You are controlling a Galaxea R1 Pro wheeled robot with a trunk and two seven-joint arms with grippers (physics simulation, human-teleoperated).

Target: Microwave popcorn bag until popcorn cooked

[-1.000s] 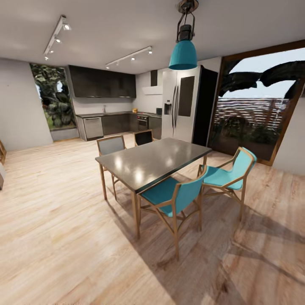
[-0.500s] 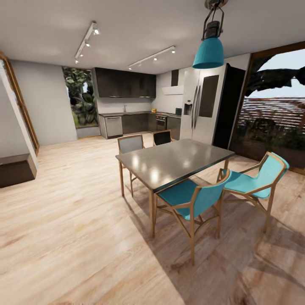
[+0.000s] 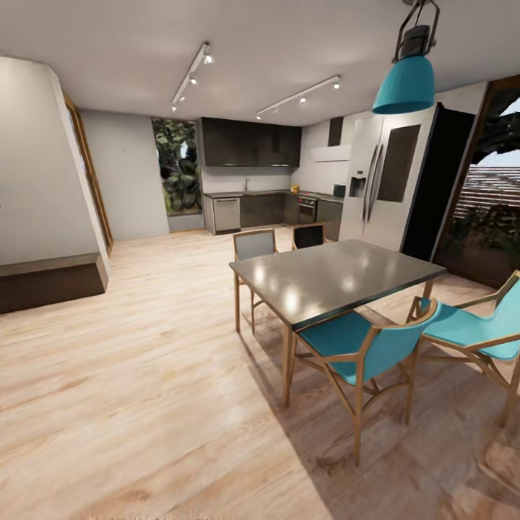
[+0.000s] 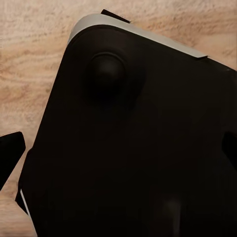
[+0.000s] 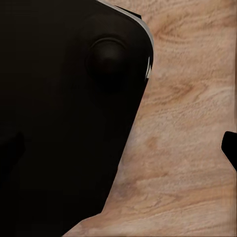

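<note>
Pale wood floor (image 3: 144,404) is seen beneath both pincers, whose opening cannot be told, while the kitchen (image 3: 253,180) with its countertop (image 3: 249,193) lies far ahead beyond a grey dining table (image 3: 332,278).

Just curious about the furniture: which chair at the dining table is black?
The far chair on the right, nearest the kitchen. Its neighbour is grey; the two near chairs are teal.

No legible text, label, brand, number or sign appears on any surface in the head or wrist views.
</note>
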